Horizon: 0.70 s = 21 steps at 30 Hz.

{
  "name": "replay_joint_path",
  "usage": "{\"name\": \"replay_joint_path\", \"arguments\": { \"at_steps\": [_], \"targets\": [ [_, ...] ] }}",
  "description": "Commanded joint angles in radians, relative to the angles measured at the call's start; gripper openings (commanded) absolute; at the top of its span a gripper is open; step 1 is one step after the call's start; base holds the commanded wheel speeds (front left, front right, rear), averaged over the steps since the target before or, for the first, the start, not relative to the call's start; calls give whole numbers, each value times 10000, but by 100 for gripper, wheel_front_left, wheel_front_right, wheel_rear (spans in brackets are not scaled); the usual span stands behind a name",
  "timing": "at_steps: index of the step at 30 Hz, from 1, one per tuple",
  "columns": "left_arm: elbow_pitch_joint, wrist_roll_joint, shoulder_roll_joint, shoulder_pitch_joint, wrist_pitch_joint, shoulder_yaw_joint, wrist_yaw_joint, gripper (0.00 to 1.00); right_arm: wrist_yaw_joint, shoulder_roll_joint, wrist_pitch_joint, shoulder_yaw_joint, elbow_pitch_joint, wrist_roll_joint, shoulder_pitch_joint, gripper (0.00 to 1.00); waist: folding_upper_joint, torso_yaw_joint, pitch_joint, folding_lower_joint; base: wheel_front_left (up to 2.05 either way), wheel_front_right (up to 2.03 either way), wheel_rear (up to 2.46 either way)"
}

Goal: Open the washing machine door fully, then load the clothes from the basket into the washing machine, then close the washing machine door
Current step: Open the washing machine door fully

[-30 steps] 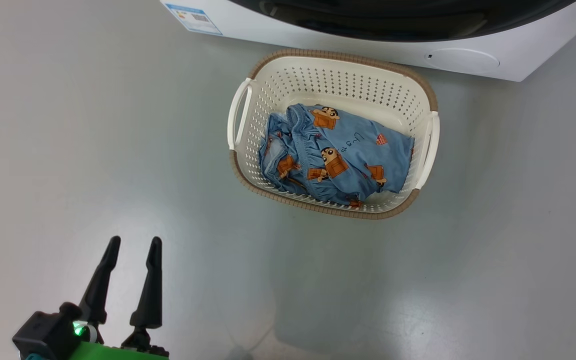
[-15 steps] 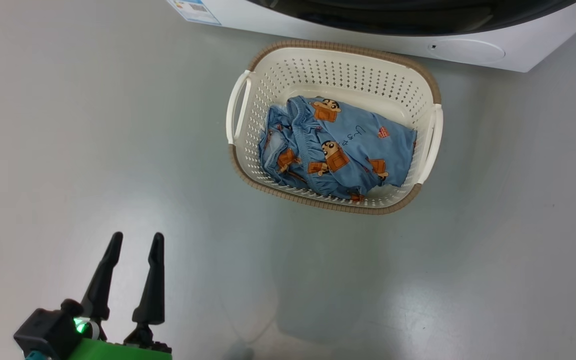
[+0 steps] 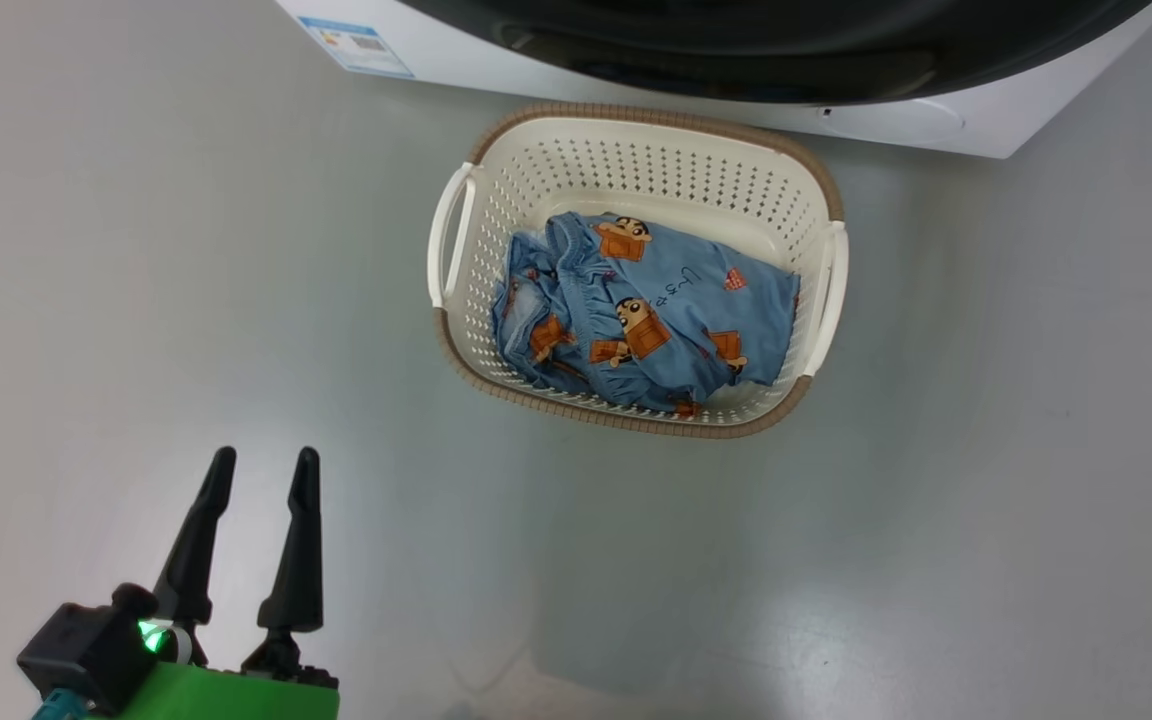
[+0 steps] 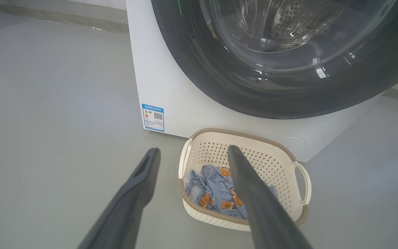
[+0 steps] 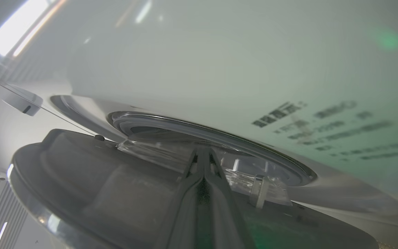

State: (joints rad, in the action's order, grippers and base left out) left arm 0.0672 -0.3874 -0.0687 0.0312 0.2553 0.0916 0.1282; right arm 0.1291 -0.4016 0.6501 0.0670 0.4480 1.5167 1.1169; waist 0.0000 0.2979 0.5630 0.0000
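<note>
Left gripper (image 3: 266,455): fingers spread wide, nothing between them. It hangs over bare floor (image 3: 186,250) at the near left, well apart from the basket (image 3: 636,115), fingers pointing toward the far side.

Right gripper (image 5: 202,152): fingers pressed together, holding nothing that I can see. In my right wrist view the tips lie against the edge of the door (image 5: 81,180), at a clear plastic piece (image 5: 240,176) set into its rim. I cannot tell whether they touch it. The white front of the washer (image 4: 157,69) is close above, with blurred dark print on it.

Door: in my left wrist view its black rim and glass bowl face me; it stands partly open, away from the washer front. From the right wrist view I can tell that it is ajar, not latched.

Basket: upright on the floor, just in front of the washer, below the door.

Clothes (image 3: 656,310): a crumpled blue bundle inside the basket, lying on its bottom toward the near side, below the rim.

Label (image 4: 153,117): a blue sticker at the lower left corner of the washer front, left of the basket.
</note>
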Motion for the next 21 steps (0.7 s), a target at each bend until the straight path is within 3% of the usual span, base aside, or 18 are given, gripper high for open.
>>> {"name": "replay_joint_path", "arguments": {
  "at_steps": [1, 21],
  "targets": [
    [181, -60, -162, 103, 65, -379, 25, 100, 16, 309, 149, -298, -312, 81, -299, 0, 0, -125, -131, 0, 0, 0, 0],
    [83, -32, -140, 270, 65, -439, 25, 100, 16, 1072, 444, -1116, -295, 207, -1231, 0, 0, -700, -996, 0, 0, 0, 0]
  ]
}}
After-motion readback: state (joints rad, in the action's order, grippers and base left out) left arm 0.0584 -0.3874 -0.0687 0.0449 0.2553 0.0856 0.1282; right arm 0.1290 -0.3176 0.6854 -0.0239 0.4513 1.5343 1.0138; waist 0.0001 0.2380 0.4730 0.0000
